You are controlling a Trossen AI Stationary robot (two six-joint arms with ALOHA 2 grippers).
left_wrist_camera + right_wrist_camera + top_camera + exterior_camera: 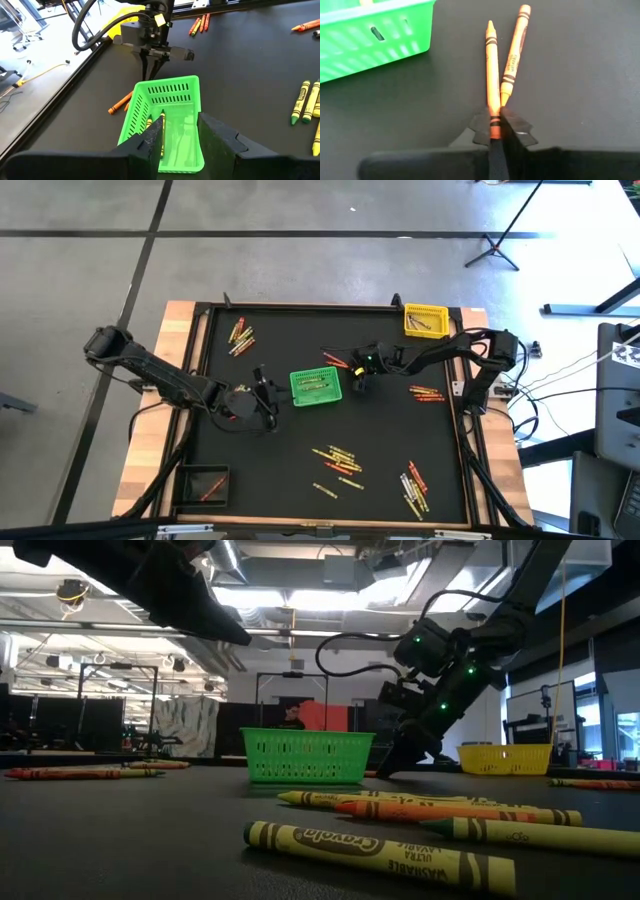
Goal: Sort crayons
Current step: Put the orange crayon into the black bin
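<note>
Black mat: right pincer (495, 127) nipped tight on orange crayon (492, 75) beside green basket (370, 37); left pincer (182, 135) agape, empty

The nearest yellow crayon (380, 855), at six o'clock in the low view, reads "Crayola" and "ULTRA WASHABLE" on its wrapper.

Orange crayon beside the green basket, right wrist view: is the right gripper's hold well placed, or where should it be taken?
The right gripper pinches the orange crayon at its flat rear end, shut across the narrow shaft. Mid-shaft from above would likely be steadier, and the second crayon leaves a gap there, so the hold should be taken there.
</note>
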